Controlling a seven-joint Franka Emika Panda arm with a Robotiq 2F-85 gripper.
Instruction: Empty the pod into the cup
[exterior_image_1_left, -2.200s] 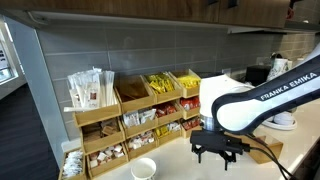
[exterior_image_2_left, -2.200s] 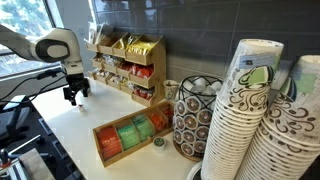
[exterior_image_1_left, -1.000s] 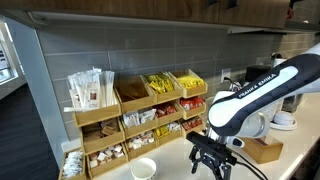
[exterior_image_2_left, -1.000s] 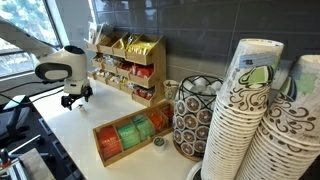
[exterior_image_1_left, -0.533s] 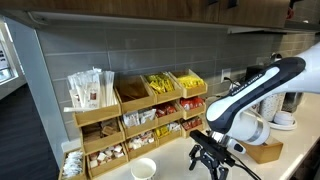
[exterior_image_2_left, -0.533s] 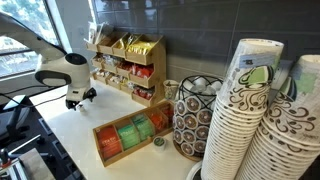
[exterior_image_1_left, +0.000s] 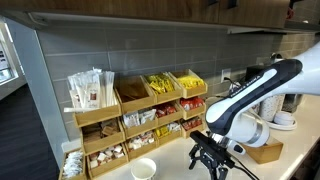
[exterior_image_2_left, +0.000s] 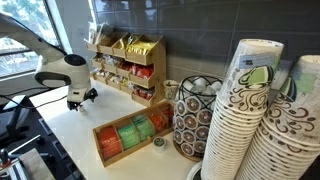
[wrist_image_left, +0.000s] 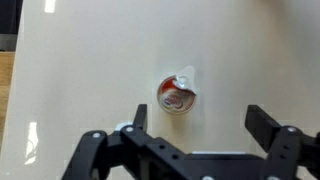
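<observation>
**On the counter, under spread jaws: centre on the pod before closing**

Nearest the wrist camera, the black two-fingered gripper (wrist_image_left: 196, 114) hangs low with its jaws wide apart and nothing between them. Just beyond it, on the pale cream countertop (wrist_image_left: 80, 50), lies the small round pod with a reddish top and a white foil tab at its far edge (wrist_image_left: 178, 95). In the wrist view it sits a little left of the midline between the jaws and touches neither one.

The step in hand looks like the reach for the pod. The sound way to do it is to shift until the pod is centred, come straight down, and close on the round wall. The loose foil tab would likely slip or tear if gripped. A gentle squeeze should be enough, since a thin-walled pod will probably buckle and spill under a hard one.

In an exterior view the gripper (exterior_image_1_left: 212, 160) hovers just above the counter. The small plain white round cup (exterior_image_1_left: 144, 168) stands upright to its left, near but apart from it. The pod should travel level and be tipped only once it is over the cup's mouth.

Farther back, the wooden tiered organiser of sachets (exterior_image_1_left: 130, 115) stands against the grey tiled wall (exterior_image_1_left: 120, 55). The lift should stay clear of the organiser.
</observation>
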